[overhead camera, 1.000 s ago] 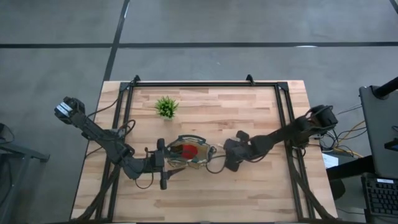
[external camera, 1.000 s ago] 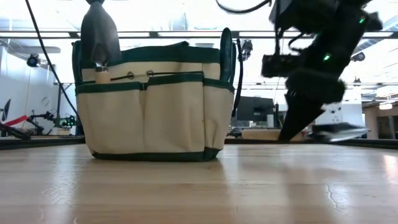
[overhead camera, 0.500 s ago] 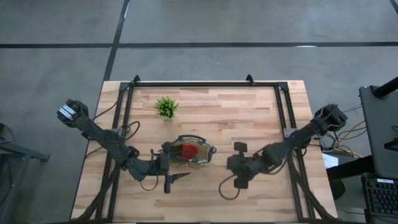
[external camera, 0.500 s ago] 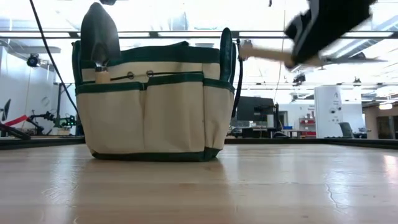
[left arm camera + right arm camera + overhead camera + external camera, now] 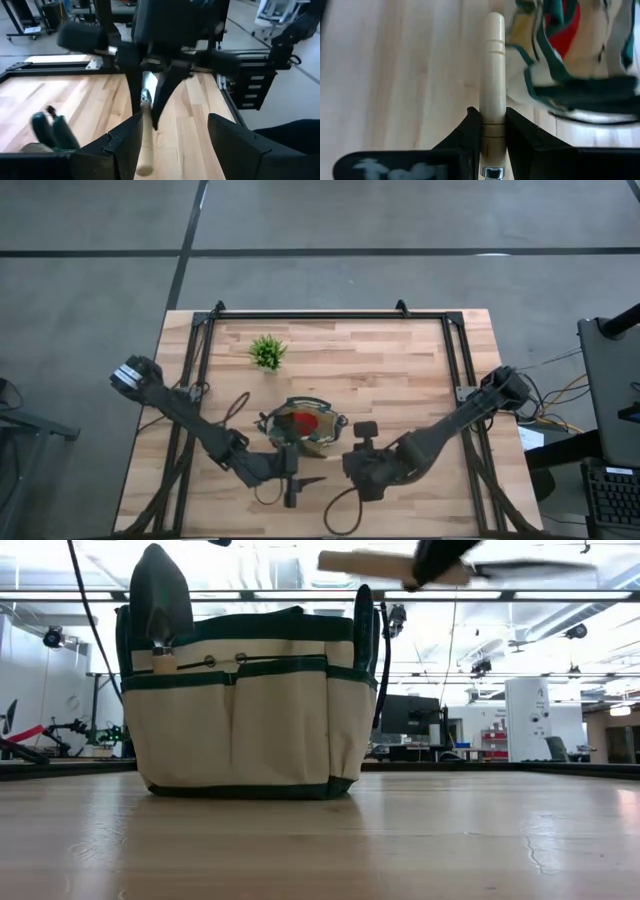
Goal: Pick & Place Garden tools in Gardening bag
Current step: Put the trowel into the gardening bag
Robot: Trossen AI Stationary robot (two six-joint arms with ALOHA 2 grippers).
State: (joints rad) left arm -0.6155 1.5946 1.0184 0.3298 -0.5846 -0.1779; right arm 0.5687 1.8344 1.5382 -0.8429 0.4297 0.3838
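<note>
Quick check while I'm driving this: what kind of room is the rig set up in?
Most likely a robotics lab or workshop, not a garden. The wooden table stands on a grey concrete floor, the low view shows other equipment racks under bright ceiling lights, and a desk with a keyboard sits beside the table.

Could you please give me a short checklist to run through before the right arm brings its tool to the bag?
1. Right hand shut on the wooden-handled tool: ok, fingers clamp the handle on both sides.
2. Tool lifted clear of the table: ok; in the low view it hangs in the air, mostly to the right of the gardening bag.
3. Bag upright with its mouth open: ok.
4. Room inside the bag: cannot tell; a red-headed piece already lies in it.
5. Left hand out of the path: not ok; it is open and sits close beside the bag, facing the right hand.
6. Small green plant out of the way: ok, far side of the table.
</note>
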